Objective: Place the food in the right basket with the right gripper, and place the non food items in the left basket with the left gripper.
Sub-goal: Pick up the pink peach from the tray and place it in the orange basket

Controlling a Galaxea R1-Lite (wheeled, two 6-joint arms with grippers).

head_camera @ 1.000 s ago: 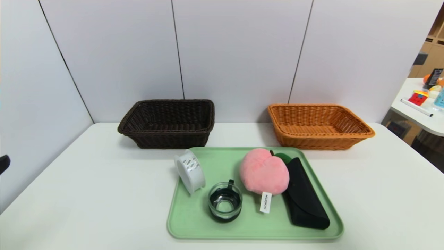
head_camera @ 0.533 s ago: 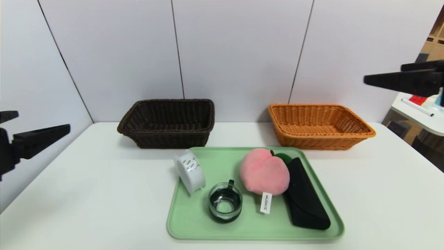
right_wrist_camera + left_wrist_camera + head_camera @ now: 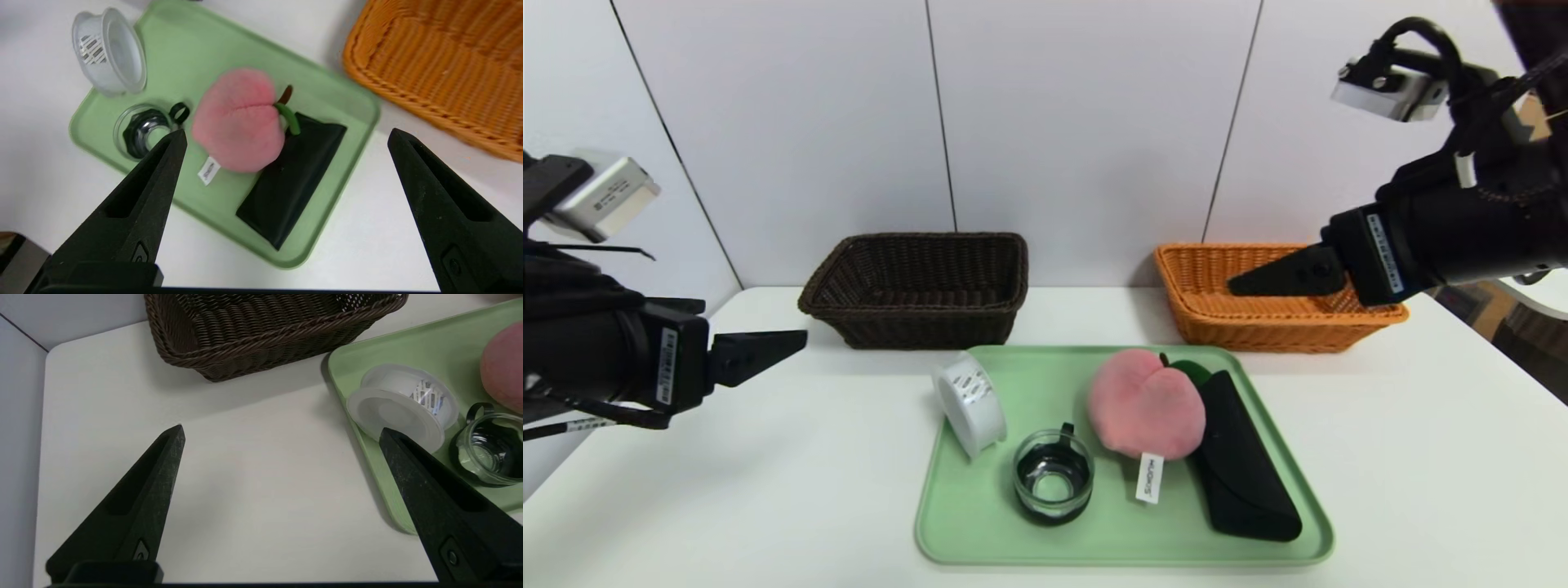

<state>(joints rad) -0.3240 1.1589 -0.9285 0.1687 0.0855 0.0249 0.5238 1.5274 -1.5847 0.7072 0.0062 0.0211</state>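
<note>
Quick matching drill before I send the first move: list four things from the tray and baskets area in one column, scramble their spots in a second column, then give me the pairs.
Things:
1. plush peach
2. glass cup
3. white spool
4. black case

Places:
A. propped on the green tray's left rim
B. along the tray's right side
C. near the tray's front edge, left of the peach's tag
D. mid-tray, resting against the case

Pairs: 1-D, 2-C, 3-A, 4-B

Both baskets are behind the tray.

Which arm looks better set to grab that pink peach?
The right. Its open claw hangs above the peach, next to the orange basket. The left claw is farther off, by the dark basket.
</note>
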